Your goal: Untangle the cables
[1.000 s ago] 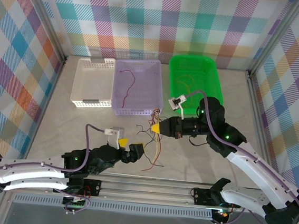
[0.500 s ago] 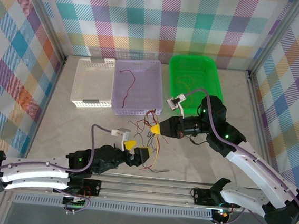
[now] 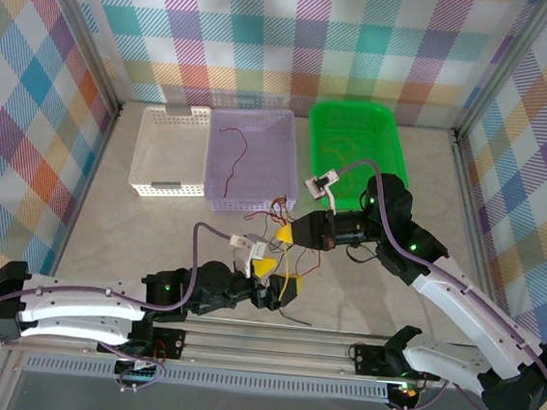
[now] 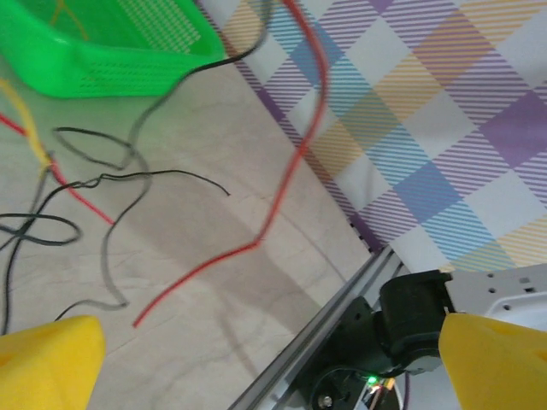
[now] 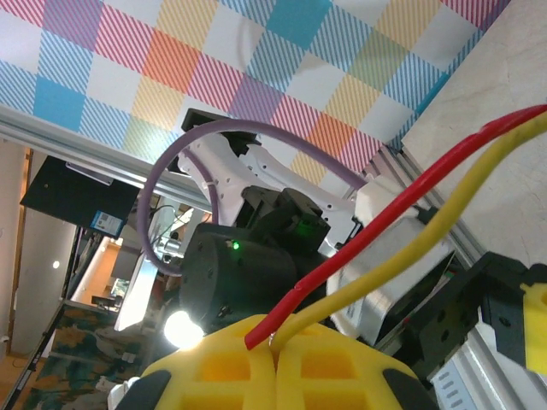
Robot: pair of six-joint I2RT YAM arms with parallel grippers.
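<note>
near edge, left gripper: raised well above the worktop, just in from its near edge and about mid-width. The jaws are spread fully, with the yellow fingertips well apart and bare. I see nothing in its hold.

just ahead, cables: a loose bunch of thin strands at the middle of the worktop, between the two grippers. From the left wrist I see a red strand hanging down before the open fingers to a free end on the surface. Black strands lie looped flat beyond it.

beyond the bunch, right gripper: raised over the worktop's centre. Its fingers are pressed together on a red strand and an orange-yellow strand, which leave the tips side by side.

deciding relation: the bunch's long axis runs near to far, pinched high at the right gripper and trailing toward the near edge. The loose ends lie just on the left gripper's far side, so I judge the left arm the nearer one to take a single strand. Whether any strand passes between its fingertips I cannot tell.

far edge, containers: white basket at left. The lilac basket beside it holds one red wire. The green bin is at right.
</note>
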